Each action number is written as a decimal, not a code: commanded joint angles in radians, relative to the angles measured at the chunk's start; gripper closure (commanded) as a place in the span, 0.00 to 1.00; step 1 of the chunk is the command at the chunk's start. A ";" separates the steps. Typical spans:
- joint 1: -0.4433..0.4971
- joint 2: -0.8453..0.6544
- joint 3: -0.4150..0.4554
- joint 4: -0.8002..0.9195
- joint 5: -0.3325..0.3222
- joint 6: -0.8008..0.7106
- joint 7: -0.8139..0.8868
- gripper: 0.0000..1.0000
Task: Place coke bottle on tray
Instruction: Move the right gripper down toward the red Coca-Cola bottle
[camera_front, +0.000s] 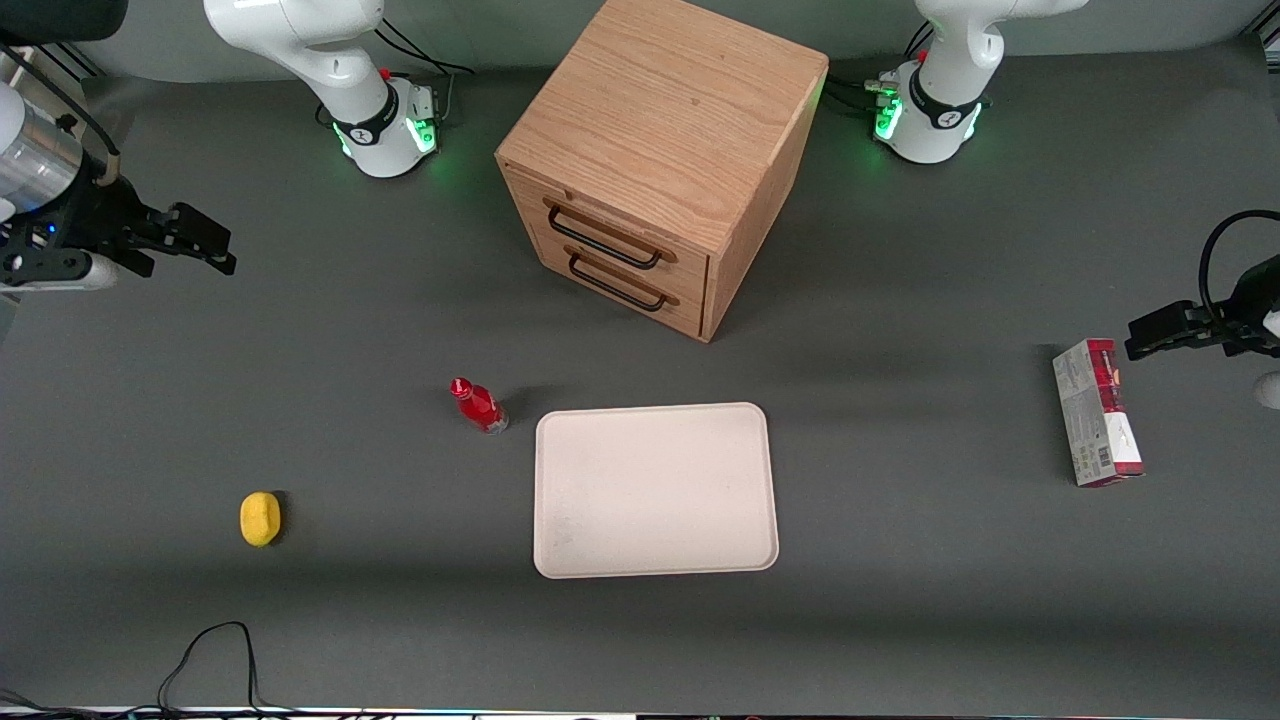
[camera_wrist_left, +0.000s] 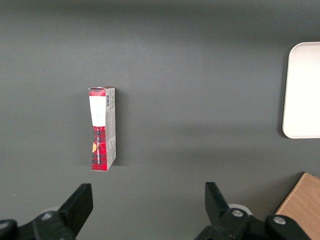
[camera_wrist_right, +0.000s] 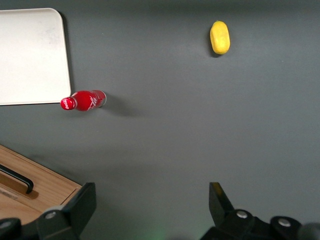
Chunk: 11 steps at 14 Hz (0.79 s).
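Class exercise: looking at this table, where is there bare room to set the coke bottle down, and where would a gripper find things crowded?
The tray is bare across its whole inside. The coke bottle stands close beside one tray corner, in front of the wooden cabinet: the tightest spot. Open mat separates bottle and yellow object. The gripper hangs open, high toward the working arm's end.

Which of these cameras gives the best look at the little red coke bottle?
The right wrist view: the coke bottle shows large, with cap and white lettering, beside the tray. The front view shows it smaller, standing on the table. The left wrist view misses it. The gripper hangs apart from it, jaws open.
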 joint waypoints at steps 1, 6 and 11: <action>0.004 0.027 -0.002 0.051 0.026 -0.037 0.010 0.00; 0.009 0.265 0.119 0.322 0.032 -0.041 0.020 0.00; 0.010 0.515 0.254 0.496 0.016 0.016 0.214 0.00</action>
